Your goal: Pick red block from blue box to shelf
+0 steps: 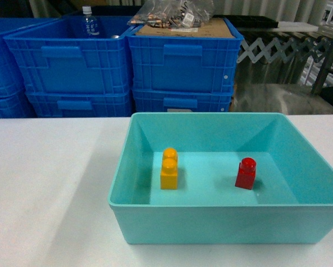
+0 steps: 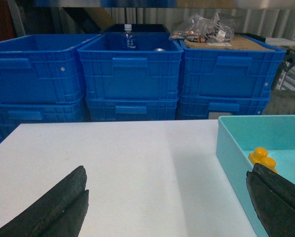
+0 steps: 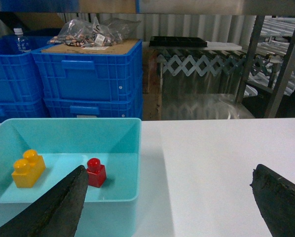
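The red block (image 1: 245, 173) stands upright on the floor of the blue box (image 1: 222, 222), right of centre. In the right wrist view the red block (image 3: 95, 172) shows just past my right gripper's left fingertip. My right gripper (image 3: 169, 170) is open and empty, well above the white table to the right of the blue box (image 3: 132, 148). My left gripper (image 2: 166, 173) is also open and empty, over the table left of the blue box (image 2: 231, 148). A shiny steel rail of the shelf (image 3: 197, 6) runs above the crates behind the table. Neither gripper appears in the head view.
An orange-yellow two-stud brick (image 1: 169, 169) stands in the box, left of the red block. Stacked dark blue crates (image 1: 183, 61) line the far side of the white table (image 1: 49, 183); one holds a bottle (image 1: 88, 21). Grey metal posts (image 3: 288, 64) stand at the back right.
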